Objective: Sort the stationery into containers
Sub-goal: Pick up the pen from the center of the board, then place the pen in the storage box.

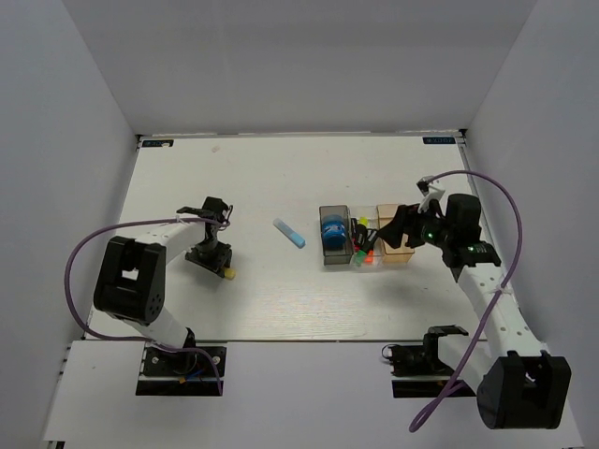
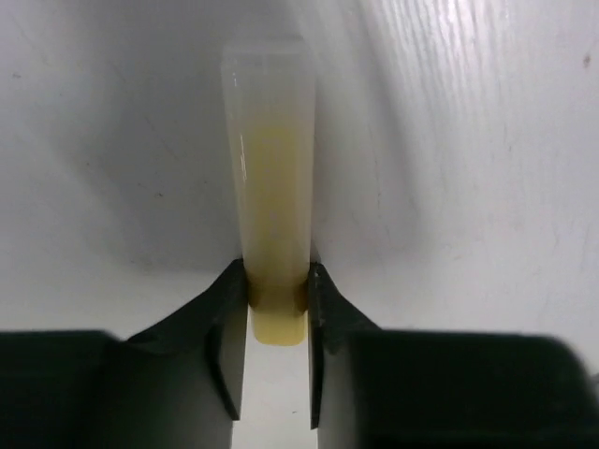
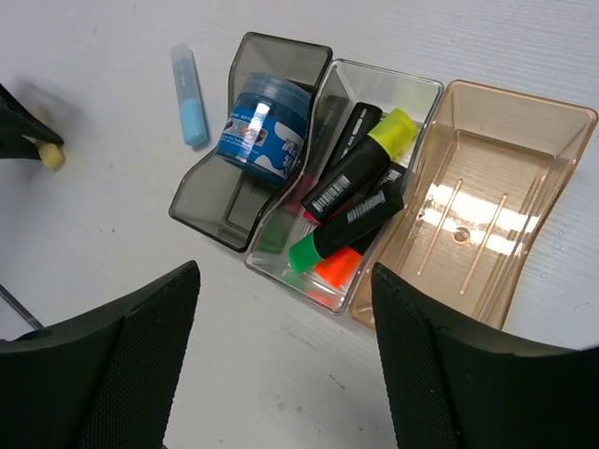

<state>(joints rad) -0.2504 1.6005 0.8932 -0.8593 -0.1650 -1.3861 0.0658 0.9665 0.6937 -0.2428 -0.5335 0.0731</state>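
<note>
From above, the left arm (image 1: 140, 281) is folding back at the elbow in the lower left of the frame. It is reaching its wrist rightward and pointing the left gripper (image 1: 217, 262) down at the white table (image 1: 281, 309), where the cream piece (image 1: 227, 272) is lying. The right arm (image 1: 491, 309) is stretching up the right side, and the right gripper (image 1: 398, 224) is hovering over the tan-orange bin (image 1: 397, 253). Left of that bin, the clear bin (image 1: 371, 224) and the smoky-grey bin (image 1: 335, 260) are standing joined in a row. The light-blue stick (image 1: 289, 233) is lying alone on the table to their left.

In the left wrist view, both fingers (image 2: 229, 318) are pressing against the sides of the cream piece, clamping its near end. The rest is running up the middle of the frame.

In the right wrist view, the jaws are standing wide apart along the bottom edge with nothing between them. The blue jar is sitting in the smoky-grey bin and the markers (image 3: 351, 192) are lying piled in the clear bin.
</note>
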